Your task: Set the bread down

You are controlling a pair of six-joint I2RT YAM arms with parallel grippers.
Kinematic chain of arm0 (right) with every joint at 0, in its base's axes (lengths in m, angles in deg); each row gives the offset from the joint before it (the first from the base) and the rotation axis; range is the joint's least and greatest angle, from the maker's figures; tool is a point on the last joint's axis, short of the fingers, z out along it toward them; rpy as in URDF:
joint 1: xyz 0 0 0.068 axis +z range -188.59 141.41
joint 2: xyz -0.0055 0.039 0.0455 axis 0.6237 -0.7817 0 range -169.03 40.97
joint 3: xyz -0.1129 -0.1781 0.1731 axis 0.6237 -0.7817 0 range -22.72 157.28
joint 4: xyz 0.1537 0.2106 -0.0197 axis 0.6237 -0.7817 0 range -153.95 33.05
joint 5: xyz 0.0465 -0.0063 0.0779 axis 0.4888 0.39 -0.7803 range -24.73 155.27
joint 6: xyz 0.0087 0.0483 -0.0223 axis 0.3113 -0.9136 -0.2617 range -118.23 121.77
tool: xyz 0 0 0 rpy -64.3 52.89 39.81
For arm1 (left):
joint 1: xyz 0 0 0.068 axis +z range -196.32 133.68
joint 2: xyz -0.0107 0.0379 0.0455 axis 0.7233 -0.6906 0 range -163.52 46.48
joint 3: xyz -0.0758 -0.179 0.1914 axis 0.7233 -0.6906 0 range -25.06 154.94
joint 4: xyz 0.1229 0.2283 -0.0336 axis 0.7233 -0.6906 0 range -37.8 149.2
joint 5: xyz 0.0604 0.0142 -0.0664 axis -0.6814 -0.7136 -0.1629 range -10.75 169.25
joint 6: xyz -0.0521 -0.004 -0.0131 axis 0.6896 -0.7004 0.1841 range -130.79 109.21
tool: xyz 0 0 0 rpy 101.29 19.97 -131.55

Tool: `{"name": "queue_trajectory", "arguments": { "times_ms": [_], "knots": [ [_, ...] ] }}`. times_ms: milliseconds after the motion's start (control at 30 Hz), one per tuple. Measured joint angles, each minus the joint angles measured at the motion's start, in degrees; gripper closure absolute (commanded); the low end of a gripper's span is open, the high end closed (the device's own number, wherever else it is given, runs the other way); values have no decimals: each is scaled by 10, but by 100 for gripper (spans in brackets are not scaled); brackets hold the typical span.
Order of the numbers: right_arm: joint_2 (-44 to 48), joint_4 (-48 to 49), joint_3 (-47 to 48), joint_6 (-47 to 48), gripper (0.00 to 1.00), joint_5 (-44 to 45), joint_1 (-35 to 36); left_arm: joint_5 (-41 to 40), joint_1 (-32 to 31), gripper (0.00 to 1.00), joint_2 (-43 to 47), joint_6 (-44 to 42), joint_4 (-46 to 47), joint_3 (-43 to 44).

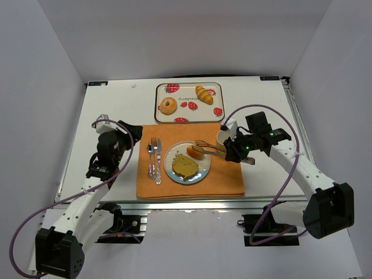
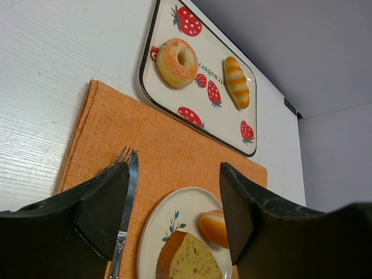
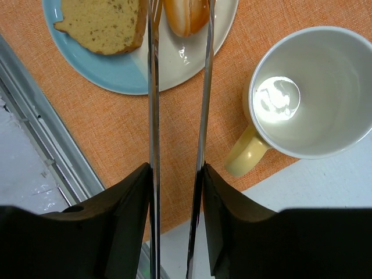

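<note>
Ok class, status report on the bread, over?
Left gripper open, empty. Right gripper shut on tongs. Bread roll on plate, between tong tips. Nothing in the way.

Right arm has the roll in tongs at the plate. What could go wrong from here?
1. The roll sits near the rim of the plate; released here, it may tip off onto the placemat.
2. The mug stands close beside the tongs and the right end effector; a sideways retreat could knock it.
</note>
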Motion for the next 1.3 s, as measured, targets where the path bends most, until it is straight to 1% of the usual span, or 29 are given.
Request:
{"name": "queue_trajectory", "arguments": {
  "times_ms": [433,833,900,1000,1067,1100,1133,1200,1233,1300],
  "knots": [
    [10,9,3,-1,55,-10,0,0,0,27,0,0,1,-7],
    [15,13,25,-9,55,-20,0,0,0,27,0,0,2,-7],
    [17,13,27,-10,56,-21,0,0,0,27,0,0,2,-7],
    [19,16,30,-14,60,-22,0,0,0,28,0,0,2,-7],
    [19,23,32,-20,65,-22,0,0,0,29,0,0,2,-7],
    [19,30,33,-26,68,-21,0,0,0,31,0,0,2,-7],
    [20,38,35,-34,74,-19,0,0,0,37,0,0,2,-7],
    [20,54,40,-49,80,-11,-1,0,0,46,0,3,2,-7],
    [20,63,45,-59,89,-6,-2,0,0,58,0,2,2,-7],
    [20,80,55,-79,99,2,-15,0,0,70,1,4,1,-7]
  ]
}}
